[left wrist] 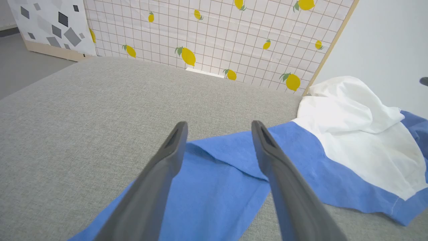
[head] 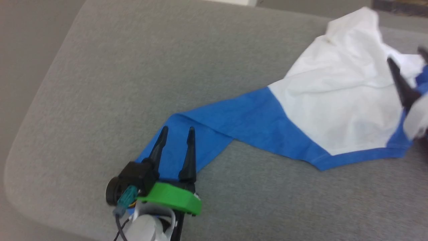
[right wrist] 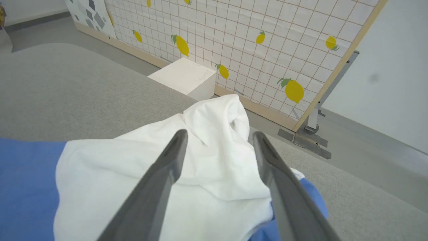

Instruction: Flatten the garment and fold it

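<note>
I see the garment (head: 334, 100) rumpled on the grey surface (head: 133, 83), its blue end stretched leftward. The left gripper (head: 178, 129) and right gripper (head: 406, 57) hover above it, jaws apart.

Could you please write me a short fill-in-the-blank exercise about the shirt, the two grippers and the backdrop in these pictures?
The garment lies on a ____ padded surface.
The left gripper, jaws open, is over the garment's ____ sleeve.
The right gripper, jaws open, is over its ____ panel.
The screen behind is printed with yellow ____.
Missing words: grey; blue; white; lemons.
</note>
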Controlling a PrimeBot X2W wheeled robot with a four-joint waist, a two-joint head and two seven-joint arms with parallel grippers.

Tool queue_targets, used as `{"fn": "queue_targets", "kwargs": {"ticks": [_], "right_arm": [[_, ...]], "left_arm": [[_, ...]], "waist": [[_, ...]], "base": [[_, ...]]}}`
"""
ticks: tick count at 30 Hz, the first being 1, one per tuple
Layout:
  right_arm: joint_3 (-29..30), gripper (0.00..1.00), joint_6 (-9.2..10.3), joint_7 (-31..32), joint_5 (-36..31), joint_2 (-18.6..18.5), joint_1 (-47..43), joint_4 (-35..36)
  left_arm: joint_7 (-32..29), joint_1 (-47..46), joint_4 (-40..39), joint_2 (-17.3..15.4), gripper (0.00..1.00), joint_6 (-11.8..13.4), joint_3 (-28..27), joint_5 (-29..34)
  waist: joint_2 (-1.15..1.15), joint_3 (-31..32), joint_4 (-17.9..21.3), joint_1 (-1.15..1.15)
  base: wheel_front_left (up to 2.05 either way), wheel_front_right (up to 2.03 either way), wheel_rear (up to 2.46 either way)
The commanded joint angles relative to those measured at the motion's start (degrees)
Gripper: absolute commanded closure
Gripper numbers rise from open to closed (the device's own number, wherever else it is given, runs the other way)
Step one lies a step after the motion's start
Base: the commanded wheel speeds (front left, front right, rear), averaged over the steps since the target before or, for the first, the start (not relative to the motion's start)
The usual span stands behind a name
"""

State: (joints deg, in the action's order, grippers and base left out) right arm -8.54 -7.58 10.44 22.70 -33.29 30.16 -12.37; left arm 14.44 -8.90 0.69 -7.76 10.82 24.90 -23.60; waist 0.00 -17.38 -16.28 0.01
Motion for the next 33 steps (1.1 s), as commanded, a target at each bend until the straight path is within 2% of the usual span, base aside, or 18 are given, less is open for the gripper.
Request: {"fn": "queue_targets", "kwargs": {"ticks": [1,4,7,11,13,17,20,24,27,29,33], "right_arm": [[3.3,0.00,0.09,-0.7,-1.0,2.2,-5.8,3.2],[10.2,0.00,0.09,-1.4,-4.4,8.4,-17.2,10.7],[15.5,0.00,0.09,-1.8,-7.7,17.0,-29.1,17.6],[19.0,0.00,0.09,-2.4,-11.1,27.0,-39.8,23.2],[19.0,0.00,0.09,-2.5,-11.4,29.0,-42.6,24.7],[18.0,0.00,0.09,-2.4,-11.6,30.1,-43.8,26.5],[17.9,0.00,0.09,-2.3,-12.4,30.2,-42.2,27.9],[18.1,0.00,0.09,-1.7,-13.0,29.5,-40.2,29.4],[17.8,0.00,0.09,-1.0,-12.5,28.5,-39.2,30.0],[17.5,0.00,0.09,-0.6,-12.2,28.2,-38.7,30.3],[17.1,0.00,0.09,0.1,-11.6,27.8,-38.2,30.8]], "left_arm": [[0.0,1.7,-0.7,-0.8,0.00,0.7,-0.3,0.0],[-0.6,4.0,-1.9,-2.0,0.00,1.6,-0.4,0.3],[-1.0,6.7,-2.9,-2.9,0.00,2.3,-0.5,0.1],[-1.5,8.9,-3.7,-4.8,0.00,3.2,-0.5,1.2],[-1.8,9.5,-4.3,-5.9,0.00,3.7,-0.7,2.0],[-4.2,8.1,-5.3,-8.9,0.00,3.6,-0.5,4.1],[-9.0,4.2,-4.6,-13.0,0.00,1.8,0.8,7.2],[-17.8,-3.0,-1.5,-17.4,0.00,-3.7,4.1,9.9],[-27.2,-7.6,3.5,-19.3,0.00,-8.7,6.9,9.7],[-32.3,-9.8,6.4,-19.4,0.00,-11.0,7.7,8.1],[-38.1,-12.7,11.4,-18.6,0.00,-13.3,8.8,6.4]], "waist": [[0.00,7.4,7.5,-0.01],[0.00,8.4,9.4,-0.01],[0.00,9.5,11.0,-0.01],[0.00,10.1,12.7,-0.01],[0.00,10.2,13.6,-0.01],[0.00,9.5,14.8,-0.01],[0.00,8.4,14.9,-0.01],[0.00,6.0,14.4,-0.01],[0.00,4.4,14.3,-0.01],[0.00,3.4,14.3,-0.01],[0.00,1.7,14.4,-0.01]], "base": [[0.00,0.00,0.00],[0.00,0.00,0.00],[0.00,0.00,0.00],[0.00,0.00,0.00],[0.00,0.00,0.00],[0.00,0.00,0.00],[0.00,0.00,0.00],[0.00,0.00,0.00],[0.00,0.00,0.00],[0.00,0.00,0.00],[0.00,0.00,0.00]]}}
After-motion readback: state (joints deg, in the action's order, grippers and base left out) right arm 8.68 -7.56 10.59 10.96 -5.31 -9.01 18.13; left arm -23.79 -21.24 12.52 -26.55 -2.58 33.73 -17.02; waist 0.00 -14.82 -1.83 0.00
